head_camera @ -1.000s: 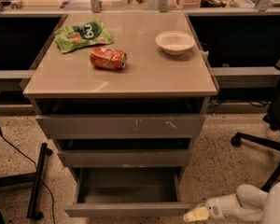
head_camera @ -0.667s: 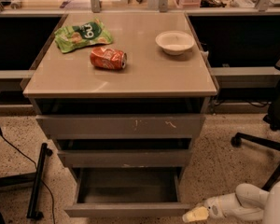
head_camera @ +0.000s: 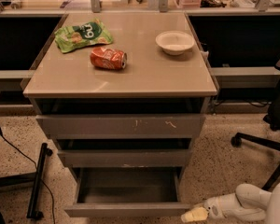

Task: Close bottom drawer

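The bottom drawer [head_camera: 126,209] of the grey cabinet is pulled far out, its flat front near the lower edge of the camera view and its empty grey box interior showing. Above it the middle drawer [head_camera: 123,158] stands slightly out, and the top drawer [head_camera: 121,125], with pale scratch marks, also juts a little. My gripper [head_camera: 192,214] is low at the bottom right, its pale tip next to the right end of the bottom drawer's front. I cannot tell whether it touches the front.
On the cabinet top [head_camera: 144,76] lie a green snack bag [head_camera: 82,34], a red can on its side [head_camera: 108,58] and a white bowl [head_camera: 175,42]. An office chair base [head_camera: 259,141] stands at right. A black stand [head_camera: 37,181] and cable lie on the floor at left.
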`<action>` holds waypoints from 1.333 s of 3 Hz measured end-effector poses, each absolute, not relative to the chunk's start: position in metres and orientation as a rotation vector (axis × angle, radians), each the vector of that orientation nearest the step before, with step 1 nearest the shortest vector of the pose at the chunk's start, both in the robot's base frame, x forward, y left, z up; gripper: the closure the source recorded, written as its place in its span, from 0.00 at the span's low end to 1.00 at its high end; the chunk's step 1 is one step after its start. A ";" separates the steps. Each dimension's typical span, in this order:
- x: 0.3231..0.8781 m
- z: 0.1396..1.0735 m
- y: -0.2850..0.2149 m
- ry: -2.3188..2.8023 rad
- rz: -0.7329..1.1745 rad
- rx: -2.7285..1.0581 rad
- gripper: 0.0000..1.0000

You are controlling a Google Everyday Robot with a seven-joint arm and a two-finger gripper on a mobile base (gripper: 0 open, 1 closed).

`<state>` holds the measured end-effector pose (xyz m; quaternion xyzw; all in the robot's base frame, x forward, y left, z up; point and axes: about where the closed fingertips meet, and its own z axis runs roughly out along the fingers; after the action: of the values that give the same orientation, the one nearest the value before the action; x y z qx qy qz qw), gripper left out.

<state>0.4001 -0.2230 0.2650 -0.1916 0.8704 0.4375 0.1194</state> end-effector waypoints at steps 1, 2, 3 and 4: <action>0.400 0.265 -0.223 2.544 1.279 -0.560 0.39; 0.400 0.265 -0.223 2.544 1.279 -0.560 0.63; 0.388 0.258 -0.216 2.517 1.264 -0.507 0.87; 0.371 0.234 -0.198 2.440 1.292 -0.369 1.00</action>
<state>0.3713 -0.1983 0.2338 -0.1304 0.8621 0.4566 0.1771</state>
